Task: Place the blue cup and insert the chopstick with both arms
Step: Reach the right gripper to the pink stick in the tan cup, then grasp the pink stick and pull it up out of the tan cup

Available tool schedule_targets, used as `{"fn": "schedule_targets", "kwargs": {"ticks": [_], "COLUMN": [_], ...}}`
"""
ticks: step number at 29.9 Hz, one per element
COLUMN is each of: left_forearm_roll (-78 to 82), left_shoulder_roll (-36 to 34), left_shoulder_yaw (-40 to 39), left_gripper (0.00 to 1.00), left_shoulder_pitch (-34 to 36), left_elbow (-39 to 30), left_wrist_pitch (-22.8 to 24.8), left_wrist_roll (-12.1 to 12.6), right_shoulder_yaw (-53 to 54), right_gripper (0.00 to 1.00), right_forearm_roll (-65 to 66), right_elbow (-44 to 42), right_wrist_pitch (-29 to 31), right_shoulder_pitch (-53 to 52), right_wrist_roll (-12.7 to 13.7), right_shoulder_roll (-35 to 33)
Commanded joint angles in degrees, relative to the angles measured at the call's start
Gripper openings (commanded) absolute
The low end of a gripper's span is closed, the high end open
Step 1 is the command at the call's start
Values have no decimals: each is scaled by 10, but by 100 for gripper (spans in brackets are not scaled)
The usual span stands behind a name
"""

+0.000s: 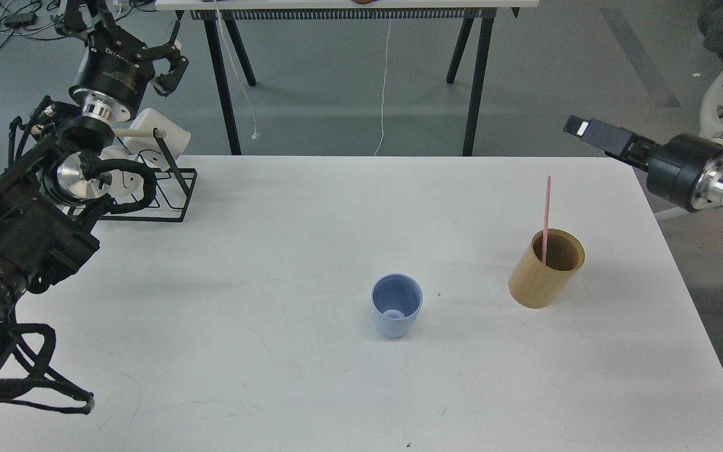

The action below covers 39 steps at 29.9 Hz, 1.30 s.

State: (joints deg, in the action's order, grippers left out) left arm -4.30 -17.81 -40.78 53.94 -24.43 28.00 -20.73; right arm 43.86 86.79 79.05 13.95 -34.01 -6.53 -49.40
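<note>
A blue cup (396,306) stands upright and empty on the white table (273,376), a little right of the middle. To its right stands a tan wooden cylinder holder (545,271) with one pink chopstick (546,213) upright in it. My left gripper (124,34) is at the far top left, off the table, pointing away, open and empty. My right gripper (580,128) reaches in from the right edge, above the table's far right corner and above the holder. I see it side-on, so its fingers cannot be told apart. It holds nothing I can see.
A black wire rack (170,188) with white cups (167,135) and a wooden dowel stands at the table's far left corner, under my left arm. A second table's black legs (476,75) stand behind. The table edge runs close to the holder's right.
</note>
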Motion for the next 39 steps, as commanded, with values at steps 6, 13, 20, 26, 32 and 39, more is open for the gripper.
{"fn": "schedule_targets", "kwargs": {"ticks": [6, 13, 20, 26, 32, 39], "left_forearm_roll": [-33, -33, -33, -33, -33, -33], "left_shoulder_roll": [3, 1, 0, -2, -3, -4], "left_shoulder_yaw": [1, 2, 1, 2, 2, 1], "left_gripper": [100, 100, 100, 100, 100, 100], "left_shoulder_pitch": [-1, -1, -1, -1, -1, -1], "left_elbow": [3, 3, 3, 4, 4, 15], "left_wrist_pitch": [0, 0, 0, 0, 0, 0], "left_wrist_roll": [2, 3, 3, 3, 2, 1], "right_shoulder_yaw": [-66, -88, -99, -101, -120, -124], "right_gripper": [65, 50, 46, 38, 16, 6], "right_forearm_roll": [127, 169, 172, 172, 172, 171], "right_elbow": [-5, -32, -50, -64, -79, -78], "right_wrist_pitch": [-9, -6, -5, -3, -2, -2], "right_shoulder_pitch": [-1, -7, -19, -23, -32, -47], "right_wrist_roll": [-1, 0, 1, 1, 1, 1], "right_shoulder_roll": [4, 18, 51, 61, 69, 68]}}
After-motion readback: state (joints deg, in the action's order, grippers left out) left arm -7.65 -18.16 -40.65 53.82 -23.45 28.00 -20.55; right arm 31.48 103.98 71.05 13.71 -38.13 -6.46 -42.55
